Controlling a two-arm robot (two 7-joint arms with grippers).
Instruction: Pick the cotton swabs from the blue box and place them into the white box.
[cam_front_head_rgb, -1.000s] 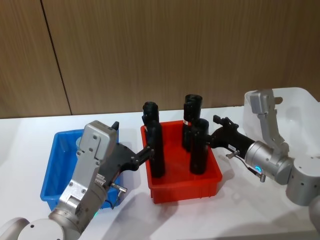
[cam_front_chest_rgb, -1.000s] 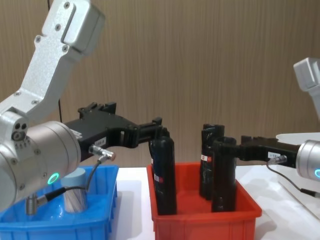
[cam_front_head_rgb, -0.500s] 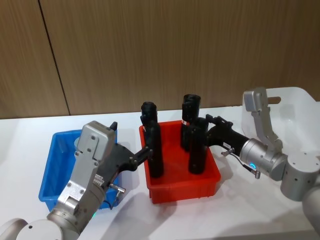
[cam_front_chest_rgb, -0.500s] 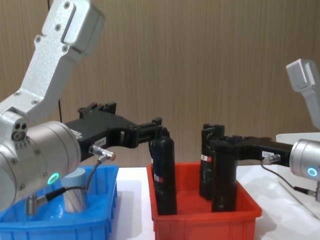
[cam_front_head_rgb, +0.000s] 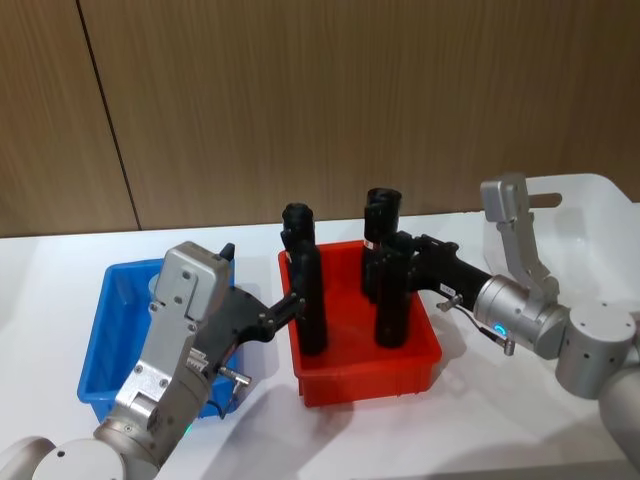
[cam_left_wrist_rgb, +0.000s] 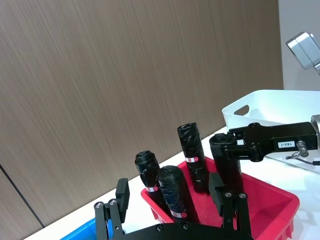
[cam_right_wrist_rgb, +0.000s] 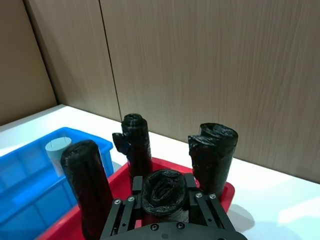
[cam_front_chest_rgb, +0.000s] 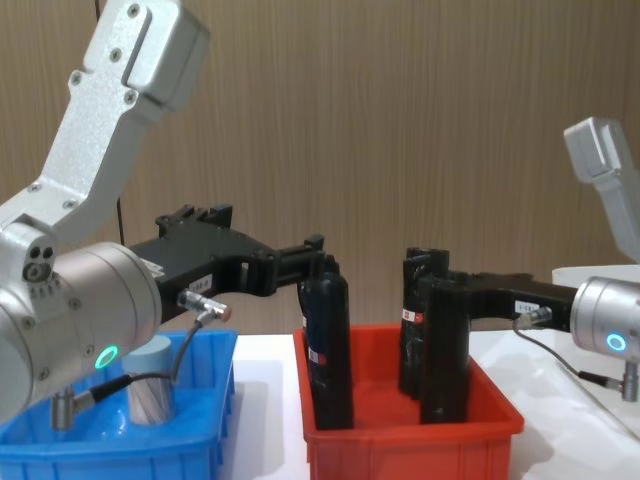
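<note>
Right gripper (cam_front_head_rgb: 400, 262) is closing around a black cylinder (cam_front_head_rgb: 391, 300) in the red bin (cam_front_head_rgb: 420, 358). Left gripper (cam_front_head_rgb: 296, 304) hangs released. Cotton swabs (cam_front_chest_rgb: 149, 392) sit in the blue box (cam_front_head_rgb: 100, 340) at 9 o'clock; white box (cam_front_head_rgb: 590, 215) at 3.

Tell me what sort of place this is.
Probably a robot test bench indoors: a white table against a wood-panel wall, with the blue box, a red bin and the white box laid out in a row.

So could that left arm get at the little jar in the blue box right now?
Probably yes, though not directly. The left end effector is out by a black cylinder in the red bin, open, past the cotton swabs. The blue box is open on top, so it would need to pull back first.
</note>
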